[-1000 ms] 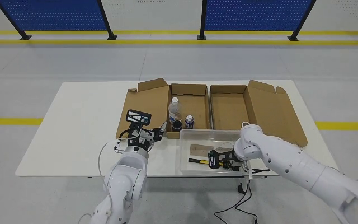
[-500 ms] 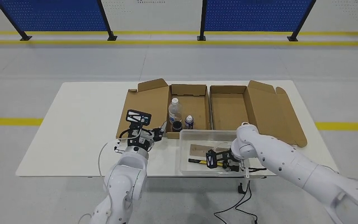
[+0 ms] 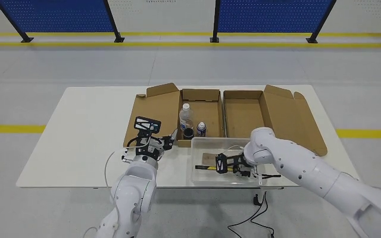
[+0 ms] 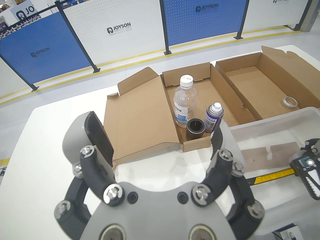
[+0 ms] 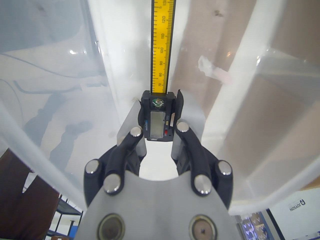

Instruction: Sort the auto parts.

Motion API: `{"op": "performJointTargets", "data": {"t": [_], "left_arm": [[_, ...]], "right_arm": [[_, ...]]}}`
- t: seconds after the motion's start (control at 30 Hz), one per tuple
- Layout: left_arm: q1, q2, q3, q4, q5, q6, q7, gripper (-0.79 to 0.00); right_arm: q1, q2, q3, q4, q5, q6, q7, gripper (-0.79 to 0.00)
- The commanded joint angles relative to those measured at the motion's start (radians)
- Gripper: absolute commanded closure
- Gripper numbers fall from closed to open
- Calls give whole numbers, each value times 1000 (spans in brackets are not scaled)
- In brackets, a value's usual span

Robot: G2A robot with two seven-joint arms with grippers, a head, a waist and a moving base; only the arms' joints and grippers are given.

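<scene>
caliper [image 5: 159,76] within right claw [image 5: 158,129], inside clear bin [image 5: 246,51]

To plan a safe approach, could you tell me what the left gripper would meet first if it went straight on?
Most likely nothing on the table; it would pass over the folded-out lid flap of the left cardboard box; depth is hard to judge.

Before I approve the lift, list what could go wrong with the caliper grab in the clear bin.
1. The right end effector grips the caliper at its display head only, so the long yellow beam may swing or slip when lifted.
2. The beam lies close by the clear bin wall; its tip could catch and drag the bin.
3. The bottle and spray can stand upright in the left cardboard box; a swinging beam might topple them.
</scene>
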Motion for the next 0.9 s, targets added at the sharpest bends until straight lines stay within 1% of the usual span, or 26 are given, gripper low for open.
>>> {"op": "performJointTargets", "data": {"t": [0.0, 0.23, 0.37, 0.57, 0.7, 0.87], "left_arm": [[0, 0, 0, 0, 0, 0, 0, -785], [0, 0, 0, 0, 0, 0, 0, -785], [0, 0, 0, 0, 0, 0, 0, -785], [0, 0, 0, 0, 0, 0, 0, -785], [0, 0, 0, 0, 0, 0, 0, -785], [0, 0, 0, 0, 0, 0, 0, -785]], "right_arm": [[-3, 9, 17, -25, -8, 18, -6, 0], [-25, 58, 110, -126, -26, 97, -54, 0], [-59, 99, 183, -186, -27, 138, -94, 0], [-134, 164, 312, -282, -57, 240, -140, 0], [-201, 203, 404, -339, -59, 291, -214, 0], [-292, 237, 508, -361, -17, 323, -356, 0]]}}
